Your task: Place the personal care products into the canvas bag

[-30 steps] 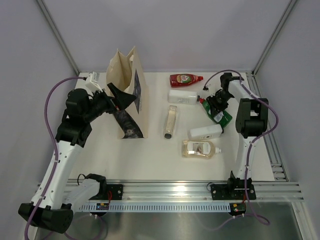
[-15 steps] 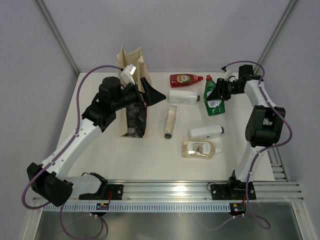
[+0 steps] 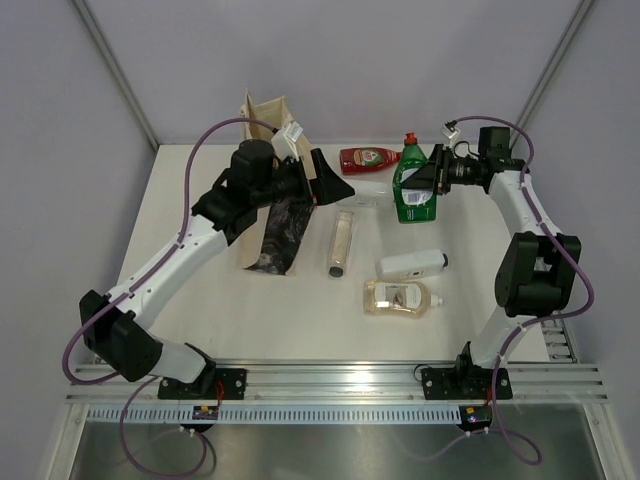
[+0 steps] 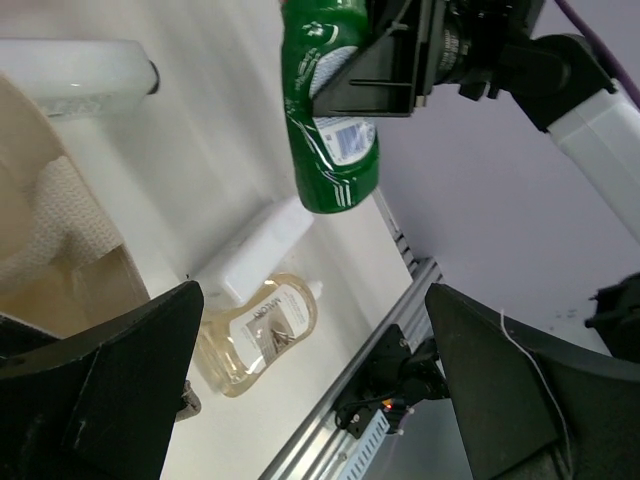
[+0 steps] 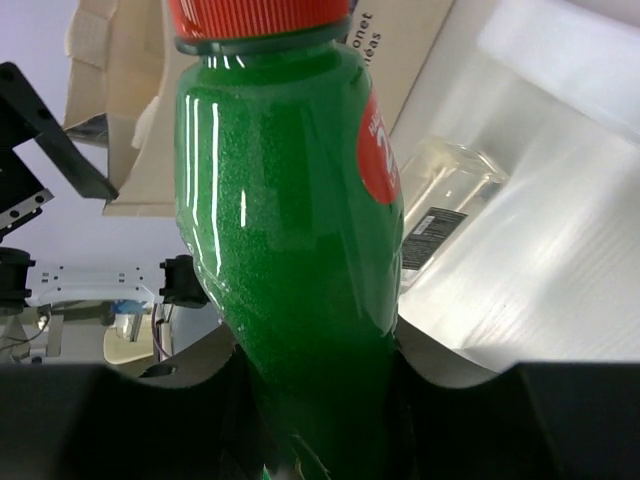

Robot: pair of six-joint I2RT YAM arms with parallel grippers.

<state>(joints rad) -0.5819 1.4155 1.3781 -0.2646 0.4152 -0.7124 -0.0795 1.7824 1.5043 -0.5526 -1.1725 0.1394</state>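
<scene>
My right gripper [image 3: 432,178] is shut on the green bottle [image 3: 413,186] and holds it upright in the air, red cap up; the bottle fills the right wrist view [image 5: 290,230]. The beige canvas bag [image 3: 268,118] stands at the back left, and its cloth shows in the left wrist view [image 4: 50,230]. My left gripper [image 3: 328,183] is wide open and empty beside the bag's right edge, facing the green bottle [image 4: 325,120]. On the table lie the red bottle [image 3: 368,158], the slim clear bottle [image 3: 340,243], the white grey-capped bottle [image 3: 412,263] and the amber bottle [image 3: 400,297]. The white bottle [image 3: 362,200] is partly hidden. No pale olive bottle shows.
The aluminium rail [image 3: 340,380] with both arm bases runs along the near edge. Grey walls and frame posts [image 3: 120,80] close the back and sides. The left arm [image 3: 190,250] stretches diagonally across the table's left half.
My right gripper has lifted the green bottle off the table and carried it left. My left arm has swung right, across the bag, its open gripper now at the bag's right side.
</scene>
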